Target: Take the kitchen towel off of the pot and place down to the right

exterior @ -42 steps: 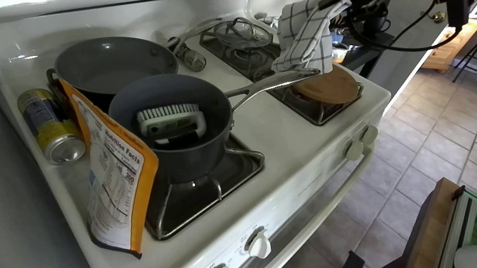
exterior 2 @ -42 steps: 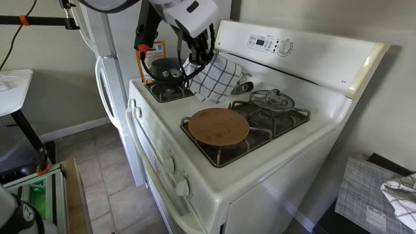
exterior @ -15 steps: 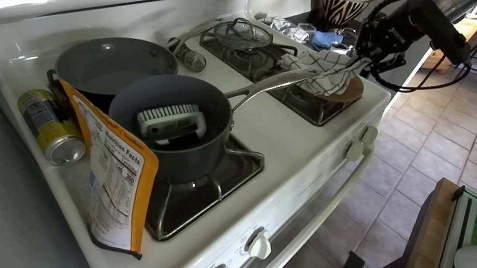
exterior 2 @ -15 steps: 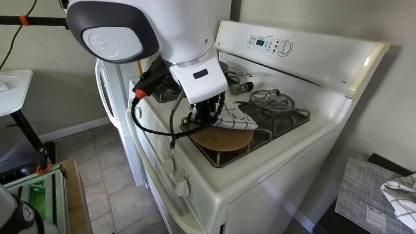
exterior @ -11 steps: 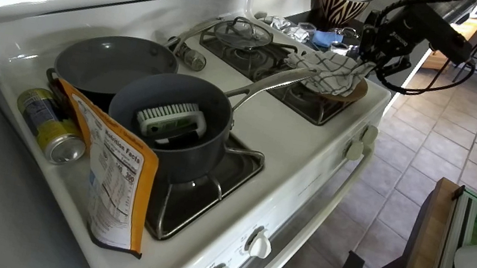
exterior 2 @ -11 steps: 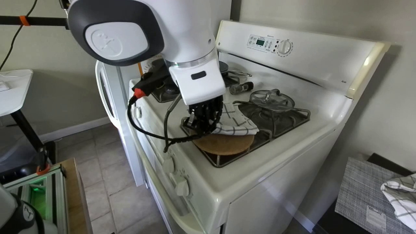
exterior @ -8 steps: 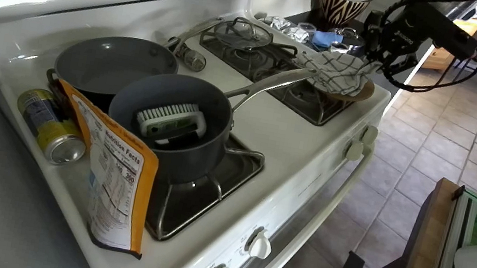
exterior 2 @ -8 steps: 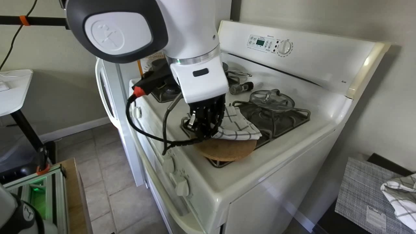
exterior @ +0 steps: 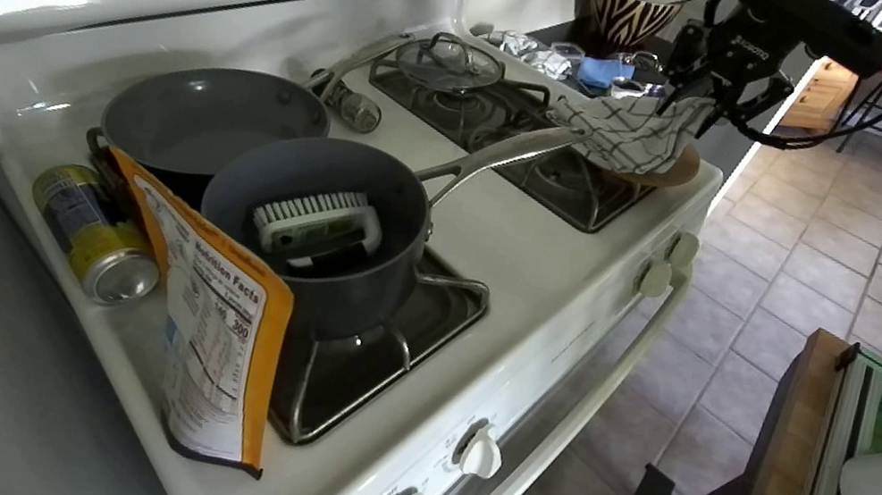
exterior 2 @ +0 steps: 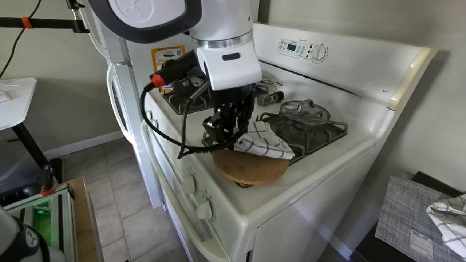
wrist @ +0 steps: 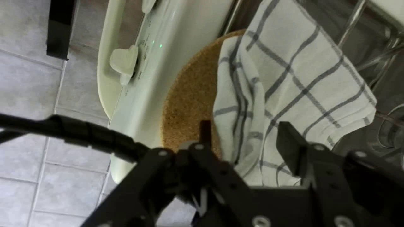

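Both fingers (wrist: 292, 148) of my pincer (wrist: 245, 134) stand apart from each other, above the checked towel (wrist: 296, 88), and a raised fold of it shows between them; if they touch it, I cannot tell. At the left edge of the stove (exterior: 511, 260), seen from its front, a yellow can (exterior: 93, 241) is lying on its side, and a bag (exterior: 215, 344) with orange border is standing near the front left corner. Close to the back left corner sits a grey frying pan (exterior: 200, 119). In front of it is the pot (exterior: 351, 295), with a brush (exterior: 318, 224) inside and its long handle (exterior: 512, 151) pointing toward the right edge. Near the middle of the back edge a small jar (exterior: 358, 110) lies on its side. By the back right corner is a glass lid (exterior 2: 305, 112). At the front right corner there is a round cork mat (exterior 2: 251, 169), close to the front edge; on it lies the towel, which covers the back part of the mat and goes past it over the burner grate (exterior 2: 316, 136). Beyond the right edge I see a striped bowl (exterior: 626, 19) and, on a grey placemat (exterior 2: 402, 214), a second checked cloth (exterior 2: 451, 222).
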`<state>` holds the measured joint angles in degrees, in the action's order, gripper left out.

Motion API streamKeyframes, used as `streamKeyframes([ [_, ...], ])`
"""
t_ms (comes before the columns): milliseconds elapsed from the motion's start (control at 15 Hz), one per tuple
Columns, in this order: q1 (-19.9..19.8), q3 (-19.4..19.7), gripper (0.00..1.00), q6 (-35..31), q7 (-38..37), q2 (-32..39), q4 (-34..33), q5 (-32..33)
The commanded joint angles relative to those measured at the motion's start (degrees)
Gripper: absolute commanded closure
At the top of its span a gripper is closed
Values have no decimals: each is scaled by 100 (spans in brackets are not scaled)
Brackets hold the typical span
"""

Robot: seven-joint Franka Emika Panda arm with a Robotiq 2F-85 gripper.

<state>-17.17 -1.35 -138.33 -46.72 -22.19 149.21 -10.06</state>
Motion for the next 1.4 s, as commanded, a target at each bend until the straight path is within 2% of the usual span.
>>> streamKeyframes([
  [0, 75, -66, 13, 700, -556, -57, -292, 344],
  [133, 61, -104, 0, 1187, -817, -242, -409, 547],
  [400, 78, -145, 0, 1934, -1281, -475, -684, 892],
  [600, 87, -165, 0, 2107, -1474, -634, -716, 1078],
  [733, 225, 12, 0, 1767, -996, -765, -499, 944],
  [933, 460, 499, 0, 769, 81, -1057, 82, 405],
  [1067, 571, 779, 0, 319, 540, -1192, 354, -165],
  [1133, 330, 439, 0, 673, 173, -834, -64, 211],
  [1333, 352, 625, 0, 467, 532, -992, 174, -98],
])
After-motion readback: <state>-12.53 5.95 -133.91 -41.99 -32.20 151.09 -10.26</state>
